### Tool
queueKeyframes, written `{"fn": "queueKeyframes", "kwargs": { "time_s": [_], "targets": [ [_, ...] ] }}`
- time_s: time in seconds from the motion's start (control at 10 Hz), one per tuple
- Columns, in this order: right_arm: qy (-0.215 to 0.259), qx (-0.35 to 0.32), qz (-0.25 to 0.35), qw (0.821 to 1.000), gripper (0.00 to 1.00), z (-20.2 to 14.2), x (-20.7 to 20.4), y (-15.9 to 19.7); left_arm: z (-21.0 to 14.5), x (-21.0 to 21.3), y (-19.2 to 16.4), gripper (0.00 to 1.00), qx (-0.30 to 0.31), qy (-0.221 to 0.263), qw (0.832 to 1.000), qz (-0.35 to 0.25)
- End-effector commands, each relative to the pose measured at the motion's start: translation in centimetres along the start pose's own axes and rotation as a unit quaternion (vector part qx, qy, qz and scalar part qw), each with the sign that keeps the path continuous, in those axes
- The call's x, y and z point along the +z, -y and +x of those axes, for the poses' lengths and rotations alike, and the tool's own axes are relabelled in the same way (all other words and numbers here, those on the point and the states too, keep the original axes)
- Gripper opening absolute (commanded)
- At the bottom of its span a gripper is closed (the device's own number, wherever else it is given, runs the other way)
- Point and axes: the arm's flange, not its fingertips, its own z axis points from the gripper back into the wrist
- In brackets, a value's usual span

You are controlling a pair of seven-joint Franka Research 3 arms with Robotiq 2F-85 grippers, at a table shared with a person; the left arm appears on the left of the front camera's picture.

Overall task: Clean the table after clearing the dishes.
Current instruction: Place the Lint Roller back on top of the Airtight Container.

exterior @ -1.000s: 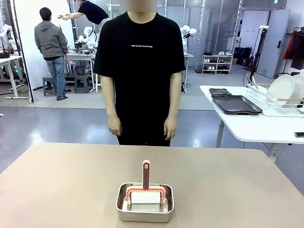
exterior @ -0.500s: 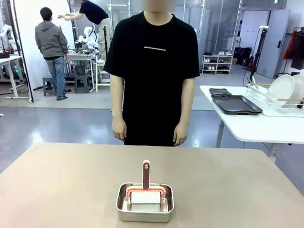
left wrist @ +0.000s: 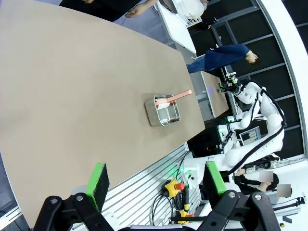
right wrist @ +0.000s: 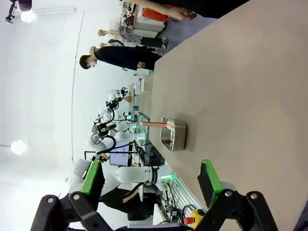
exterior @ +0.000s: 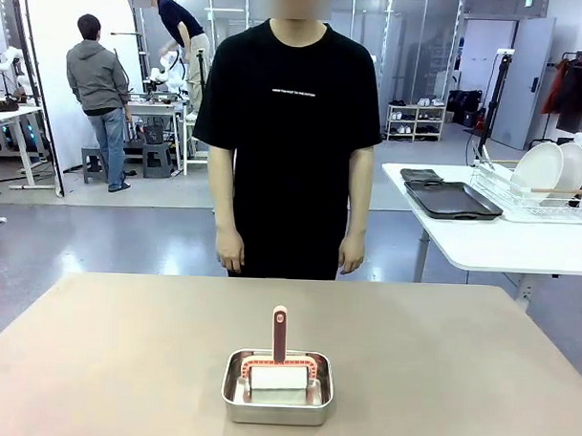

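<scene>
The beige-brown table (exterior: 124,356) carries a small steel pan (exterior: 277,388) near its front middle, with a pink-handled cleaning tool (exterior: 279,334) standing in it. The dishes, white plates (exterior: 539,169), stand in a wire rack on the white side table, with dark trays (exterior: 450,199) lying beside them. My left gripper (left wrist: 156,178) hangs open high over the table's (left wrist: 72,86) edge, far from the pan (left wrist: 163,109). My right gripper (right wrist: 150,176) is open too, well clear of the pan (right wrist: 174,134) and above the table (right wrist: 240,86).
A person in a black T-shirt (exterior: 286,132) stands at the far edge, both hands hanging at the sides. The white side table (exterior: 491,244) is off to the right. Other people work at the back left.
The person at the far edge has shifted slightly to the right. The pan, the tool and my left gripper have stayed as they were, but my right gripper has moved sideways and a little lower.
</scene>
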Motion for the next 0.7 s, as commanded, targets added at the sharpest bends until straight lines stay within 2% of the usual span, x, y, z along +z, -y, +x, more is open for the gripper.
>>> {"fn": "queueKeyframes", "kwargs": {
  "time_s": [0.0,0.6],
  "targets": [
    [0.001,0.004,0.002,1.000,1.00,-0.35,-0.10,-0.54,-0.04,0.24,0.10,1.00,-0.006,0.008,1.000,-0.010],
    [0.001,0.004,0.002,1.000,1.00,-0.35,-0.10,-0.54,-0.04,0.24,0.10,1.00,-0.006,0.008,1.000,-0.010]
  ]
}}
